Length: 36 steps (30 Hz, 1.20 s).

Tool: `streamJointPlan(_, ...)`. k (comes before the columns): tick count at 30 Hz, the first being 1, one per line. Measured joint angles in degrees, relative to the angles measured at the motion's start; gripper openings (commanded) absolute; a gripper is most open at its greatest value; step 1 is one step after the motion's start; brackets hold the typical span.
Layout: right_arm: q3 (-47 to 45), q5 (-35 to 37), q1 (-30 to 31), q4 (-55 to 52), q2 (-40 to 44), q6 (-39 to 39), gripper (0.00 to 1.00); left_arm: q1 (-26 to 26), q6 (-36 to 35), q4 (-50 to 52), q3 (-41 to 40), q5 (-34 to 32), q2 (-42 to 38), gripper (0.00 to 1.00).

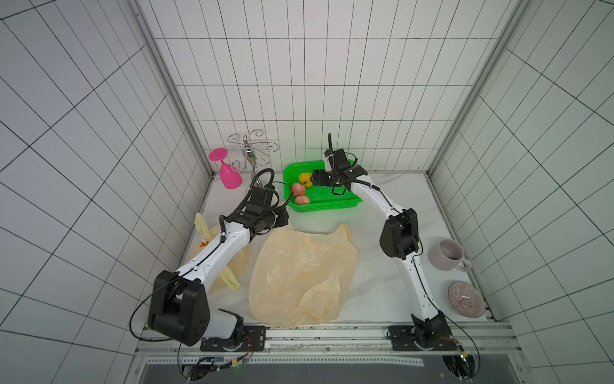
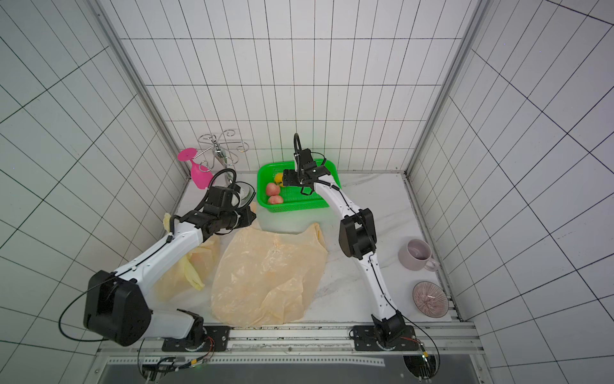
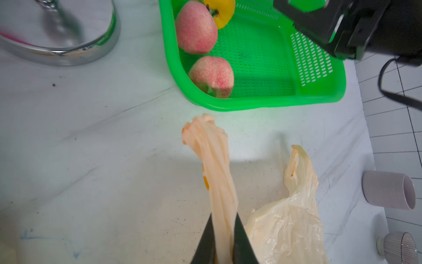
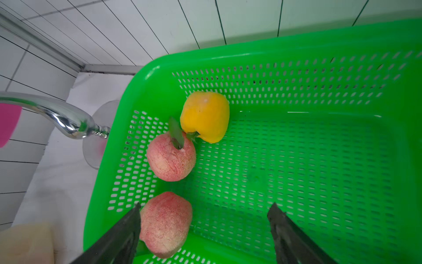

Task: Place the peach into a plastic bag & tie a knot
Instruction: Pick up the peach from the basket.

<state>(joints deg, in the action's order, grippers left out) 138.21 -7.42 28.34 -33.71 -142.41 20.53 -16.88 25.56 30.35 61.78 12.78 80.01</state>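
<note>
The plastic bag (image 1: pixel 299 272) is lying flat at the table's 6 o'clock edge, and at its 11 o'clock corner the left gripper (image 3: pixel 225 219) is clamping tight on a twisted bag handle (image 3: pixel 212 160). Beyond it at 12 o'clock, the green basket (image 1: pixel 320 207) is holding the near peach (image 4: pixel 165 225) and the far peach (image 4: pixel 171 157) at its 9 o'clock end, with a yellow pepper (image 4: pixel 205 116) just behind. The right gripper (image 4: pixel 205 205) is hovering over the basket, its fingers (image 4: pixel 123 228) standing wide apart and gripping nothing, one just beside the near peach.
</note>
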Motion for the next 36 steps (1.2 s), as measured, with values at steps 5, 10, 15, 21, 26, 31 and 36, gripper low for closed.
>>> streamJointPlan(5, 0.5, -2.2, 1.5, 0.0, -4.0, 0.2, 0.88, 0.8, 0.0, -1.0, 0.0, 1.6, 0.0, 0.14)
streamJointPlan(10, 0.5, -4.0, 3.5, -0.7, -4.4, 0.1, 0.87, 0.7, -0.5, -1.0, 0.0, 2.2, 0.0, 0.14)
streamJointPlan(15, 0.5, -5.8, 5.6, -2.5, -4.4, -0.1, 0.86, 0.8, -0.8, -1.5, 0.0, 2.4, -0.2, 0.14)
streamJointPlan(21, 2.1, -4.1, 7.0, -7.0, -5.8, -0.6, 0.82, 0.8, -1.0, -2.3, 0.0, 3.0, -0.6, 0.14)
streamJointPlan(26, 3.9, -2.0, 6.6, -8.7, -8.9, -1.0, 0.67, 0.8, -1.2, -2.8, 0.6, 4.0, -1.4, 0.13)
streamJointPlan(31, 4.6, -2.0, 6.0, -8.5, -8.9, -0.7, 0.45, 0.8, -1.6, -4.9, 0.9, 6.6, -2.7, 0.13)
streamJointPlan(36, 3.5, -3.7, 3.8, -5.1, -4.4, 0.2, 0.29, 0.8, -4.4, -8.1, 0.9, 9.3, -4.3, 0.13)
